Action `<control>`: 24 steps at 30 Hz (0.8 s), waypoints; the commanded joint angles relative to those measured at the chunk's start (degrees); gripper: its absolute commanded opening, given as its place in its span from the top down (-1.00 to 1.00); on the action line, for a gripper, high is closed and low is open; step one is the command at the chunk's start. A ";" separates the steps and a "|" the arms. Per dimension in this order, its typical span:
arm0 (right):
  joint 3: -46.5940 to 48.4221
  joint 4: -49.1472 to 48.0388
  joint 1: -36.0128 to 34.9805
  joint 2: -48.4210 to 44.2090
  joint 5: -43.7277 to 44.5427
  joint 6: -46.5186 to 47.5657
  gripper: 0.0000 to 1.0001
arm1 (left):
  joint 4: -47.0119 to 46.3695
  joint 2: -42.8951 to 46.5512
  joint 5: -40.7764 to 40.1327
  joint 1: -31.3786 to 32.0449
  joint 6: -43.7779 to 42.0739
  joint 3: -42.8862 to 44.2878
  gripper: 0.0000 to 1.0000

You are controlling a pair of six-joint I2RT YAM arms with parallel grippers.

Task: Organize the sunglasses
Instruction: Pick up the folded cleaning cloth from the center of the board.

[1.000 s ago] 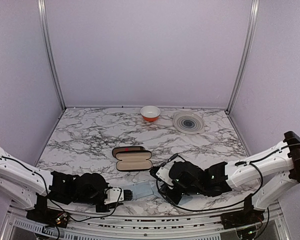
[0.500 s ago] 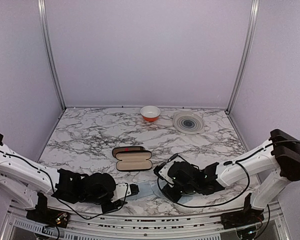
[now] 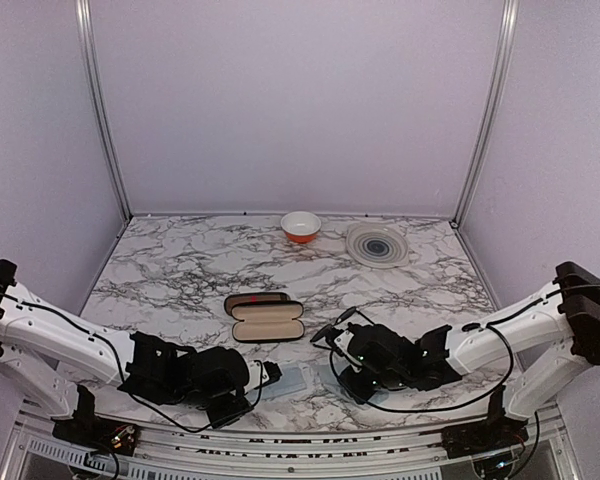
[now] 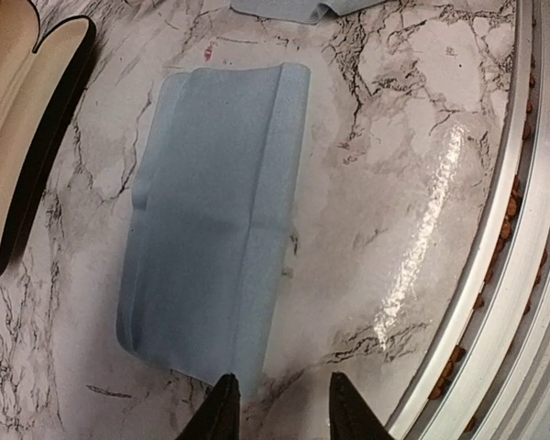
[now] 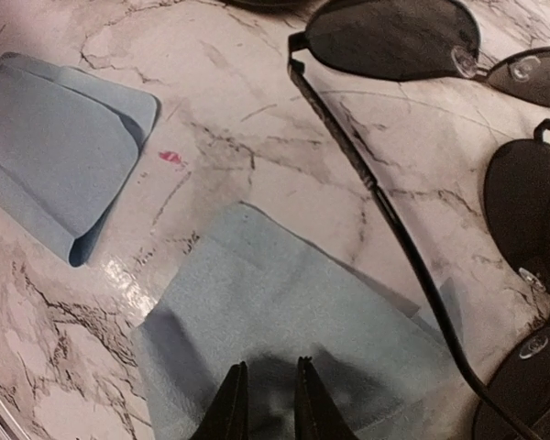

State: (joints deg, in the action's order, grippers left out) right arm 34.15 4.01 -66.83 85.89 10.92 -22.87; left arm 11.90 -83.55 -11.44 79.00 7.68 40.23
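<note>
The sunglasses [image 5: 412,41] lie at the right of the right wrist view, with thin black wire frames, dark rounded lenses and a long temple arm [image 5: 385,211]; the lenses look like two pairs side by side. My right gripper [image 5: 268,403] hovers just over a light blue cloth [image 5: 293,312] beside them, its jaws a narrow gap apart with nothing pinched. My left gripper [image 4: 284,412] stands open at the near corner of a second folded blue cloth [image 4: 211,238], holding nothing. In the top view both grippers, left [image 3: 270,372] and right [image 3: 334,364], are low near the front edge.
An open black case with a tan lining [image 3: 268,322] lies mid-table, with a brown case [image 3: 255,299] right behind it. An orange bowl [image 3: 300,226] and a grey plate [image 3: 377,244] sit at the back. The metal table rail [image 4: 522,238] runs close to the left gripper.
My left gripper has turned, staying by the folded cloth. My right gripper has shifted slightly right and lower.
</note>
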 commanded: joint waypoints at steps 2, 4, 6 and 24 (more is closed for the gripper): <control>-1.41 7.12 0.48 -2.89 2.29 -1.39 0.63 | 2.79 2.41 -1.39 0.98 5.10 -1.28 0.32; -0.88 6.73 0.47 -3.43 2.18 -0.42 0.63 | 1.99 2.66 -2.23 0.98 4.72 -1.53 0.32; 0.51 6.91 0.48 -3.74 2.18 0.55 0.63 | 2.23 1.61 -2.79 0.96 4.23 -0.93 0.33; 1.26 5.76 0.47 -4.85 1.03 0.86 0.61 | 5.22 -3.20 -4.46 0.45 1.62 1.52 0.40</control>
State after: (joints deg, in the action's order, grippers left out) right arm 33.82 9.98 -66.83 81.65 12.08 -22.39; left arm 14.92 -85.47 -14.68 79.55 10.76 40.45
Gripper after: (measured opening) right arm 0.196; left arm 0.302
